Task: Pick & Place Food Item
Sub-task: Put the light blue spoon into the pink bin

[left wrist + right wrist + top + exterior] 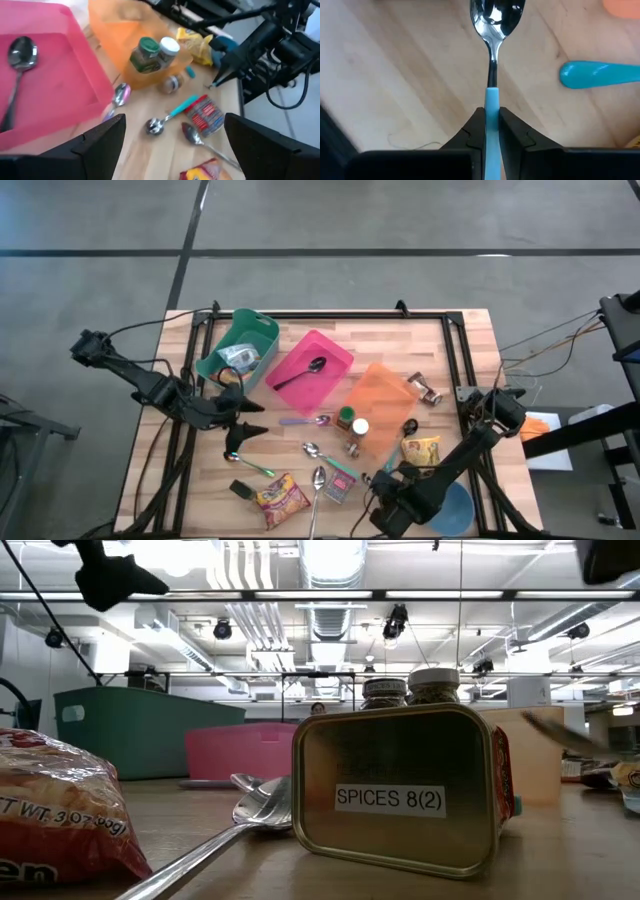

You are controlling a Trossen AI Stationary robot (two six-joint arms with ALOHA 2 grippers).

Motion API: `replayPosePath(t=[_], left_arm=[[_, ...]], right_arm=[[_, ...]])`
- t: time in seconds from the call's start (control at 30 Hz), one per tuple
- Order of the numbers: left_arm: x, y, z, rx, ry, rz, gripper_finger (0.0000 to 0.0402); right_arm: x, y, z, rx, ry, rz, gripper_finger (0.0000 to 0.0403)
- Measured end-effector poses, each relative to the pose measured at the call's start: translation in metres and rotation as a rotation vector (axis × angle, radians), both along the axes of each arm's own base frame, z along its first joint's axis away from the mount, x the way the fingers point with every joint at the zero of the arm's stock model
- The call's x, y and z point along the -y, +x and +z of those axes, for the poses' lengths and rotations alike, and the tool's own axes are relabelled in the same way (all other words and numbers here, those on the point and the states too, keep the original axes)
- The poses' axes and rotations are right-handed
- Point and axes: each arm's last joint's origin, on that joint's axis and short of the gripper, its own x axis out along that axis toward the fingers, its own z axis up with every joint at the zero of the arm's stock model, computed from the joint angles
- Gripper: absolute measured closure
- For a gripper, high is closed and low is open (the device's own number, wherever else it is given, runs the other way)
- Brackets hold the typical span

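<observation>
The right gripper [491, 125] is pinched tight on the blue handle of a spoon [496, 20]. The shiny bowl of the spoon sticks out in front of the fingers, just over the wooden table [440, 370]. From above, this gripper sits near the front edge of the table, beside the orange bin [385, 408].

The left gripper [172, 142] waits with its fingers wide apart and nothing in them. It hangs over the table near the green bin [237, 348], looking toward the pink bin [312, 370].

The pink bin already has one spoon [300, 374] in it, so the spoon in hand most likely belongs there too (that is only a guess from how things lie).

To do this step well, the spoon should go up slowly and stay level. The grip is near the front of the handle, but the heavy bowl end may still tip down or swing. A slow lift keeps it from slipping out.

On the way across, it should go high over the spice jars [352, 423] and the spice tin [339, 489], so nothing gets bumped. Other spoons lie close by as well. Then it should come down low over the bin before the fingers let go
</observation>
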Motion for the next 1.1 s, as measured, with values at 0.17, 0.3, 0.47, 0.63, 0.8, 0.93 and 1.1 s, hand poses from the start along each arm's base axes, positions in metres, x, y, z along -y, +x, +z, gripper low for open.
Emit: replayPosePath(t=[0.17,0.3,0.47,0.63,0.8,0.93,1.1], left_arm=[[0.003,0.005,-0.016,0.101,-0.052,0.000,0.0062],[0.002,0.006,-0.027,0.174,-0.081,0.023,0.0062],[0.002,0.007,-0.030,0.221,-0.101,0.023,0.0062],[0.001,0.008,-0.027,0.249,-0.101,0.024,0.0062],[0.001,0.011,-0.018,0.341,0.011,-0.017,0.0062],[0.004,0.016,-0.019,0.364,0.079,-0.042,0.0062],[0.008,0.024,-0.019,0.413,0.095,-0.051,0.0062]], right_arm=[[-0.006,0.003,0.011,0.074,-0.032,0.028,0.0380],[-0.008,0.010,0.022,0.164,-0.092,0.064,0.0381],[-0.003,0.025,0.040,0.276,-0.194,0.108,0.0381],[0.008,0.045,0.060,0.400,-0.336,0.118,0.0381],[0.025,0.072,0.079,0.521,-0.413,0.091,0.0381],[0.041,0.092,0.092,0.588,-0.457,0.053,0.0381],[0.058,0.114,0.109,0.675,-0.517,0.031,0.0381]])
